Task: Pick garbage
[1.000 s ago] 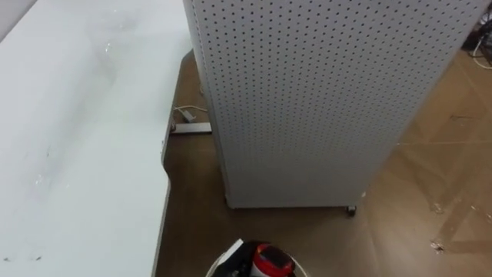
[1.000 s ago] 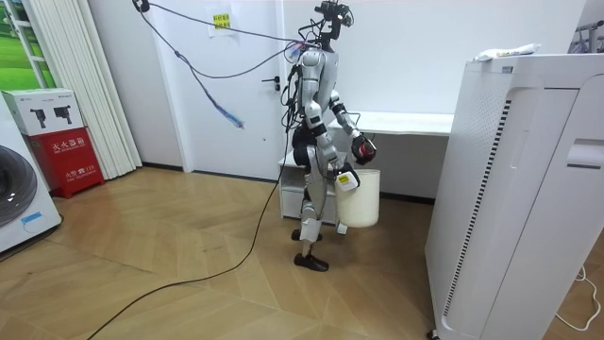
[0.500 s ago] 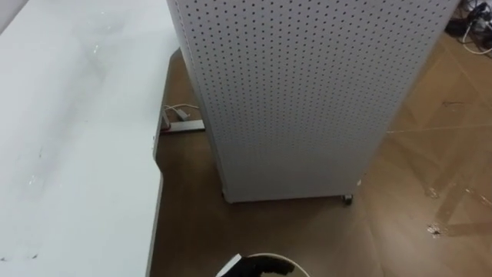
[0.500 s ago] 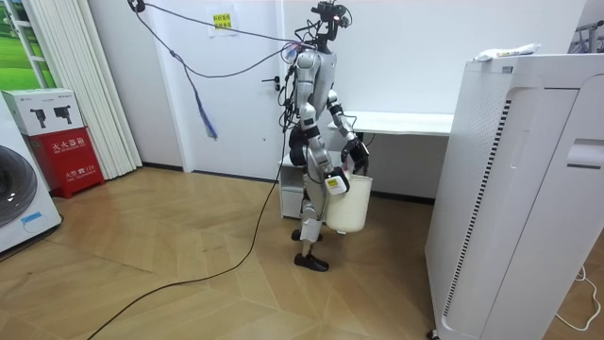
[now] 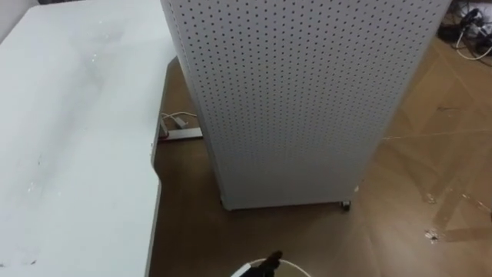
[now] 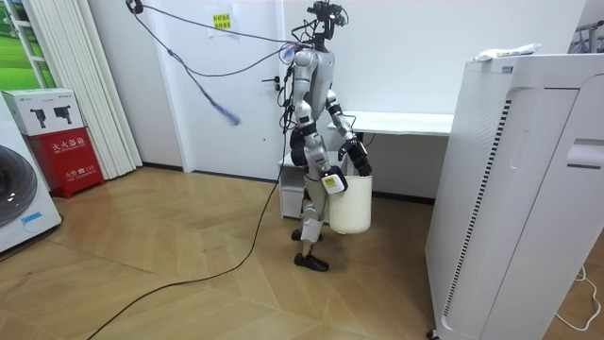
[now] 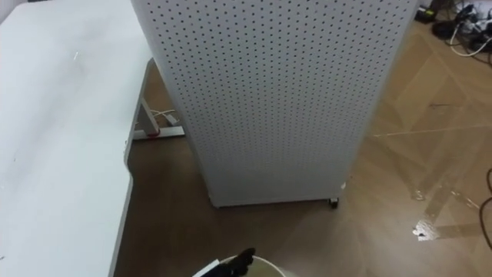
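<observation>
– Garbage: where is it right now?

– I cannot tell. The likeliest place is inside the white bucket [image 6: 351, 206], but its inside is hidden. In the room view I see its outer wall. In the eye views I see a thin curve of its rim at the very bottom edge.

– Who has the bucket?

– The robot holds it off the floor in front of its thighs. The right hand [image 6: 330, 183], on the arm nearer the room camera, is clamped on the near side of the rim and carries the bucket. The left hand [image 6: 357, 162] sits at the far side of the bucket's mouth, at or just above the rim. It is too small for me to tell whether its fingers are curled or straight.

– Do the eye views add anything about the hands?

– A little. Dark fingers [image 5: 270, 259] poke up beside the rim at the bottom edge. I cannot tell which hand they belong to.

– What is around the robot?

– It stands upright on the brown wood floor [image 5: 430, 154], turned toward the room view's right. A white desk [image 5: 69, 138] is on its left. A tall white perforated cabinet [image 5: 300, 100] on small castors stands straight ahead. A white power strip [image 5: 184, 134] with a cable lies on the floor between the desk and the cabinet.
</observation>
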{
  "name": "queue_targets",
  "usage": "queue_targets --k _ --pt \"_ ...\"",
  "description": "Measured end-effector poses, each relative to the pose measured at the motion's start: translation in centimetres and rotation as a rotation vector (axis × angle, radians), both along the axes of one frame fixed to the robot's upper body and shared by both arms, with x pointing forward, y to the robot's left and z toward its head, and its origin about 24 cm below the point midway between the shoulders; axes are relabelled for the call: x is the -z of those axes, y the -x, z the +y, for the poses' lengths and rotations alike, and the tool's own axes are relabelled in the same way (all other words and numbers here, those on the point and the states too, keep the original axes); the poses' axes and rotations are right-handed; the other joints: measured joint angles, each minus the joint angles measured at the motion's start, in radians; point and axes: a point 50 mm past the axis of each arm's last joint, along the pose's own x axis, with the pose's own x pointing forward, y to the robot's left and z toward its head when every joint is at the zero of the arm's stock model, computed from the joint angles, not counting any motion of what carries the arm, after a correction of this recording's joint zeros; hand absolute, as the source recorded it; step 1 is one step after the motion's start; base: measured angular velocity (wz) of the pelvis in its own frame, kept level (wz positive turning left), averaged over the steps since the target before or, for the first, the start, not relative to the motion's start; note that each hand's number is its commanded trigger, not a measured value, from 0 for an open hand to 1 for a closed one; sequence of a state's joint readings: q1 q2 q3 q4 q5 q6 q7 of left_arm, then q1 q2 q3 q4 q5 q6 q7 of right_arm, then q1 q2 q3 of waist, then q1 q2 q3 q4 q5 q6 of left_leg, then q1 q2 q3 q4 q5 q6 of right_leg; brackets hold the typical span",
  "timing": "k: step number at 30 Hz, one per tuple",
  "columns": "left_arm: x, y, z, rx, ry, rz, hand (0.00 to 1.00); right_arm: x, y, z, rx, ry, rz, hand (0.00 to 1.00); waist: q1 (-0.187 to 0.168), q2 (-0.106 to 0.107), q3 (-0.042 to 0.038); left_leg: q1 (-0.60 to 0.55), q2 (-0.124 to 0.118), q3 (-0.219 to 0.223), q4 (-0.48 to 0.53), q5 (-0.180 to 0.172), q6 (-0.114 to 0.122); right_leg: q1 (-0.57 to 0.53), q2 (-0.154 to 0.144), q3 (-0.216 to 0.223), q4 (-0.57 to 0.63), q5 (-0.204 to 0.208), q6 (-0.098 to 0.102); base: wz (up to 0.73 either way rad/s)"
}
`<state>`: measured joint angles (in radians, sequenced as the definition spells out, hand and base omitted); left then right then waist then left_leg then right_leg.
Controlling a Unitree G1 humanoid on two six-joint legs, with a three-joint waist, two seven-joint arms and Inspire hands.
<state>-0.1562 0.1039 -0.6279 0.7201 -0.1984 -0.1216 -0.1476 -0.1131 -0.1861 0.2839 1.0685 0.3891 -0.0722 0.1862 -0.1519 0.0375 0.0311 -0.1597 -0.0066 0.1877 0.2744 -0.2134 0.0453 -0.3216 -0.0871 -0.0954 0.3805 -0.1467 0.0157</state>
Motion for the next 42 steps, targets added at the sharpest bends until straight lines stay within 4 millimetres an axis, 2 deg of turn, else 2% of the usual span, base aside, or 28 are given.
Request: queue_targets --k 2,9,12,15,16,17,18,19,20,23,28,30,32,33,34,35,36,37,38,39,40,41,42 --pt "0.1 0.1 0.3 0.01 -0.021 -0.005 0.0 0.1 0.2 -0.1 0.004 -0.001 0.005 1.0 -0.009 -0.01 -0.0035 0.008 0.0 0.0 0.0 0.0 0.0 0.011 -0.001 0.0 -0.004 0.002 0.003 0.03" --pt "0.5 0.3 1.0 0.017 -0.033 0.014 0.0 0.6 1.7 -0.8 0.092 -0.024 0.032 1.0 -0.012 -0.023 -0.0052 0.073 -0.006 0.008 -0.026 0.0 0.001 0.062 0.002 0.017 -0.02 0.002 0.01 -0.08" --pt "0.8 0.5 1.6 0.006 -0.052 0.028 0.0 0.7 2.1 -0.8 0.112 -0.034 0.041 1.0 -0.008 -0.04 -0.0071 0.092 -0.01 0.049 -0.039 -0.001 0.002 0.061 0.009 0.038 -0.02 0.006 0.011 -0.28" --pt "1.5 0.9 2.7 -0.01 -0.097 0.051 0.0 0.7 2.2 -0.7 0.1 -0.038 0.04 1.0 -0.007 -0.058 -0.0104 0.113 0.0 0.123 -0.044 -0.004 0.005 0.054 0.019 0.04 -0.039 0.033 0.008 -0.68" --pt "1.6 1.0 3.2 -0.023 -0.112 0.051 0.0 0.6 2.1 -0.6 0.091 -0.045 0.037 1.0 0.003 -0.062 -0.0165 0.121 0.012 0.166 -0.057 -0.012 0.006 0.047 0.029 0.033 -0.047 0.051 0.001 -1.06" --pt "1.6 0.9 3.7 -0.036 -0.126 0.045 0.0 0.5 1.9 -0.5 0.085 -0.053 0.029 1.0 0.009 -0.065 -0.0182 0.126 0.029 0.201 -0.06 -0.024 0.005 0.039 0.036 0.009 -0.055 0.074 -0.008 -1.15" --pt "1.6 0.8 3.9 -0.043 -0.131 0.044 0.0 0.5 1.9 -0.4 0.082 -0.059 0.028 1.0 0.014 -0.07 -0.0186 0.13 0.033 0.223 -0.06 -0.026 0.004 0.036 0.037 -0.011 -0.056 0.081 -0.016 -1.12" --pt "1.7 1.0 4.2 -0.059 -0.133 0.049 0.0 0.6 1.9 -0.3 0.08 -0.063 0.029 1.0 0.019 -0.072 -0.0194 0.145 0.04 0.255 -0.057 -0.036 0.0 0.038 0.037 -0.056 -0.055 0.091 -0.031 -0.91" --pt "1.9 1.2 4.3 -0.061 -0.137 0.058 0.0 0.6 2.1 -0.4 0.083 -0.061 0.034 1.0 0.014 -0.07 -0.0191 0.154 0.048 0.273 -0.052 -0.046 -0.002 0.05 0.037 -0.081 -0.057 0.095 -0.038 -0.7" --pt "1.9 1.1 4.0 -0.062 -0.132 0.058 0.0 0.9 2.8 -0.6 0.092 -0.053 0.057 1.0 -0.006 -0.068 -0.0195 0.186 0.053 0.28 -0.06 -0.053 -0.005 0.081 0.042 -0.094 -0.065 0.097 -0.04 -0.13" --pt "1.8 1.0 4.2 -0.09 -0.128 0.049 0.0 0.8 2.6 -0.6 0.083 -0.049 0.046 1.0 -0.002 -0.06 -0.0234 0.192 0.058 0.305 -0.058 -0.056 -0.007 0.079 0.045 -0.103 -0.074 0.104 -0.048 -0.13" --pt "1.8 1.0 4.3 -0.091 -0.13 0.048 0.0 0.8 2.6 -0.6 0.08 -0.05 0.046 1.0 0.003 -0.058 -0.023 0.192 0.065 0.305 -0.036 -0.062 -0.012 0.079 0.045 -0.126 -0.067 0.099 -0.054 -0.07" --pt "1.8 1.1 4.7 -0.101 -0.138 0.048 0.0 0.8 2.6 -0.4 0.068 -0.056 0.047 1.0 0.032 -0.052 -0.0202 0.187 0.098 0.331 0.021 -0.1 -0.027 0.079 0.043 -0.209 -0.041 0.078 -0.084 -0.3" --pt "1.8 1.1 4.8 -0.105 -0.14 0.049 0.0 0.8 2.6 -0.3 0.062 -0.058 0.046 1.0 0.04 -0.051 -0.0191 0.186 0.106 0.334 0.043 -0.111 -0.033 0.078 0.042 -0.223 -0.026 0.067 -0.092 -0.37" --pt "1.9 1.2 5.1 -0.122 -0.139 0.053 0.0 0.8 2.5 -0.2 0.051 -0.068 0.046 1.0 0.044 -0.05 -0.0183 0.178 0.124 0.333 0.101 -0.134 -0.044 0.075 0.037 -0.238 0.009 0.035 -0.1 -0.18" --pt "1.9 1.2 5.3 -0.134 -0.137 0.055 0.0 0.8 2.5 0.1 0.045 -0.082 0.044 1.0 0.044 -0.057 -0.0189 0.152 0.138 0.328 0.187 -0.148 -0.053 0.063 0.032 -0.222 0.042 -0.016 -0.097 -0.07" --pt "1.8 1.1 5.4 -0.14 -0.135 0.052 0.0 0.9 2.4 0.3 0.045 -0.087 0.042 1.0 0.049 -0.064 -0.0169 0.128 0.153 0.323 0.256 -0.146 -0.054 0.059 0.037 -0.209 0.059 -0.03 -0.098 0.0" --pt "1.9 1.2 5.4 -0.147 -0.129 0.056 0.0 0.9 2.5 0.3 0.041 -0.087 0.045 1.0 0.055 -0.062 -0.0139 0.07 0.194 0.29 0.422 -0.125 -0.049 0.059 0.048 -0.183 0.076 -0.048 -0.103 -0.21" --pt "1.9 1.3 5.2 -0.149 -0.123 0.061 0.0 0.8 2.5 0.1 0.038 -0.081 0.046 1.0 0.072 -0.058 -0.0123 0.011 0.218 0.241 0.556 -0.071 -0.037 0.071 0.069 -0.134 0.09 -0.059 -0.111 -0.32" --pt "2.0 1.4 5.2 -0.151 -0.122 0.062 0.0 0.8 2.4 0.0 0.038 -0.078 0.045 1.0 0.082 -0.066 -0.0058 -0.019 0.221 0.211 0.602 -0.047 -0.033 0.075 0.077 -0.113 0.094 -0.063 -0.114 -0.36" --pt "2.0 1.4 4.9 -0.152 -0.112 0.062 0.0 0.8 2.5 -0.4 0.034 -0.066 0.047 1.0 0.09 -0.058 -0.0112 -0.076 0.203 0.163 0.625 -0.047 -0.027 0.075 0.08 -0.085 0.098 -0.07 -0.117 -0.27" --pt "1.9 1.3 4.6 -0.15 -0.1 0.053 0.0 0.7 2.5 -0.6 0.033 -0.058 0.047 1.0 0.096 -0.062 -0.01 -0.126 0.185 0.147 0.603 -0.049 -0.023 0.074 0.08 -0.055 0.105 -0.077 -0.117 -0.25" --pt "1.9 1.4 4.6 -0.149 -0.097 0.052 0.0 0.7 2.5 -0.7 0.031 -0.056 0.048 1.0 0.102 -0.063 -0.0094 -0.151 0.176 0.141 0.577 -0.048 -0.025 0.075 0.08 -0.044 0.104 -0.079 -0.116 -0.35"
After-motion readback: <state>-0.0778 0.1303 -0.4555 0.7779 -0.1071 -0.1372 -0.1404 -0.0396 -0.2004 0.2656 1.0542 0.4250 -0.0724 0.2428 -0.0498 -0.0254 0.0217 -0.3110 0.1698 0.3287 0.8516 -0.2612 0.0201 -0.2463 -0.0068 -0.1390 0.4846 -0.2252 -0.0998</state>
